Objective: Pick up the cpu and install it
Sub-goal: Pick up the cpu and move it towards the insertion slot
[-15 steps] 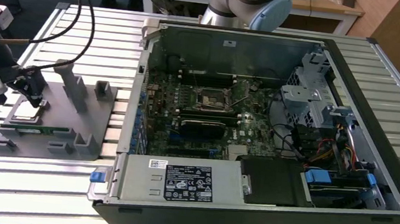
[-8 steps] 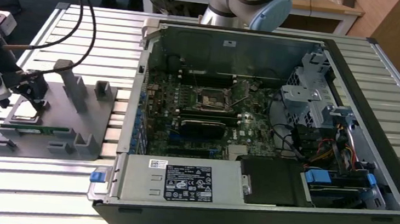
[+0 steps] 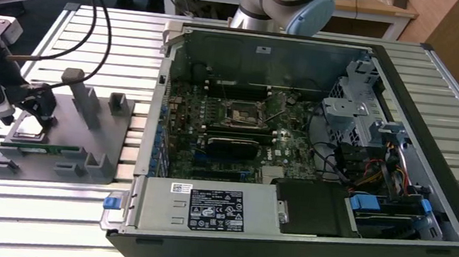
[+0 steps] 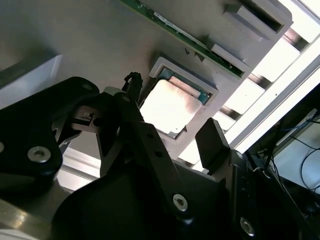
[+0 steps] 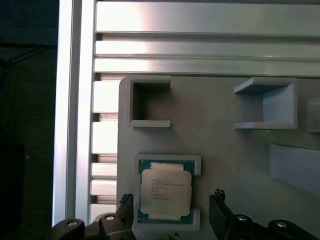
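Observation:
The cpu (image 5: 165, 189) is a small square chip with a shiny metal top. It lies flat in a shallow recess of the grey plastic tray (image 3: 86, 130), at the exterior view's left (image 3: 30, 134). My gripper (image 5: 171, 200) hovers right over it, open, one black finger on each side of the chip and neither touching it. In the second wrist view the cpu (image 4: 170, 106) shows between the two fingers (image 4: 212, 142). The motherboard socket (image 3: 243, 112) sits in the middle of the open computer case (image 3: 419, 131).
A long green memory stick (image 3: 39, 147) lies in the tray just in front of the cpu. Upright grey blocks (image 3: 81, 98) stand on the tray beside my gripper. The tray and case rest on a slatted aluminium table (image 3: 37, 205). Cables (image 3: 96, 21) hang from the arm.

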Action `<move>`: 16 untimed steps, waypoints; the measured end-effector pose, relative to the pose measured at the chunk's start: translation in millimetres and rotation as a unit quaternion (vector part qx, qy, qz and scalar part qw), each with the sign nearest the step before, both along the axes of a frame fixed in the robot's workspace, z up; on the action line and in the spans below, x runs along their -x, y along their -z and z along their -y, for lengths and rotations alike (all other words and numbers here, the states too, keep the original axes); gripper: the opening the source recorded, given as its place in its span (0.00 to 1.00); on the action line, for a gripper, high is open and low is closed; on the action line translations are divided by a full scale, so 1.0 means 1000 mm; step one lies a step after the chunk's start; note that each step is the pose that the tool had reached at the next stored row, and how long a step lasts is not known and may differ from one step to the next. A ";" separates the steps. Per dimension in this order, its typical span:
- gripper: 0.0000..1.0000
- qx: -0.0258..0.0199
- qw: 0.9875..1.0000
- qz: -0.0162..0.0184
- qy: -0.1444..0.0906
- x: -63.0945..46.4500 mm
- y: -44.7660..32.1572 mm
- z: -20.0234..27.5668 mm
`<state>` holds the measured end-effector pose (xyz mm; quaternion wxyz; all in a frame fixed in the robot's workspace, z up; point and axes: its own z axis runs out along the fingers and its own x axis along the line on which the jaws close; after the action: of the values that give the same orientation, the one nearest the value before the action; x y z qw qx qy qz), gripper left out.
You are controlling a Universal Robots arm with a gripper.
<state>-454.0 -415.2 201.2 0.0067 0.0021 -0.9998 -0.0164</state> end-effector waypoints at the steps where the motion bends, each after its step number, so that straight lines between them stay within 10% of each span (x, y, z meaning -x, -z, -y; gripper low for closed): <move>1: 0.70 0.000 1.000 0.000 0.001 0.000 0.0010 -0.0003; 16: 0.70 0.000 1.000 0.000 0.009 0.002 0.0091 -0.0030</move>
<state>-455.8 -412.2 192.1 0.0066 -0.0072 -0.9998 -0.0164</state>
